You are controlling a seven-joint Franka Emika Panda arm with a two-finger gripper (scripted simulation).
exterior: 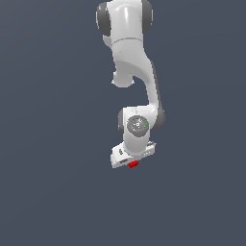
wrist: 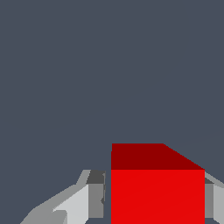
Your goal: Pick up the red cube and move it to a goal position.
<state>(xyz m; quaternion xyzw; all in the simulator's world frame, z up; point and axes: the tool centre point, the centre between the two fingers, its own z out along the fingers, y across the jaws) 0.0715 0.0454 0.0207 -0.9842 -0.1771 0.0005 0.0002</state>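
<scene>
The red cube (exterior: 133,164) is a tiny bright red block that peeks out from under the white gripper (exterior: 130,160) in the exterior view. In the wrist view the red cube (wrist: 157,192) fills the space between the two grey fingers (wrist: 95,197). One finger touches the cube's side and the other stands a hair from it. The gripper (wrist: 155,202) is open around the cube. The cube's lower part is cut off by the frame edge. No goal marker shows in either view.
The white arm (exterior: 130,53) reaches down from the top of the exterior view to the gripper. Around it lies only a plain dark grey-blue surface (exterior: 53,144).
</scene>
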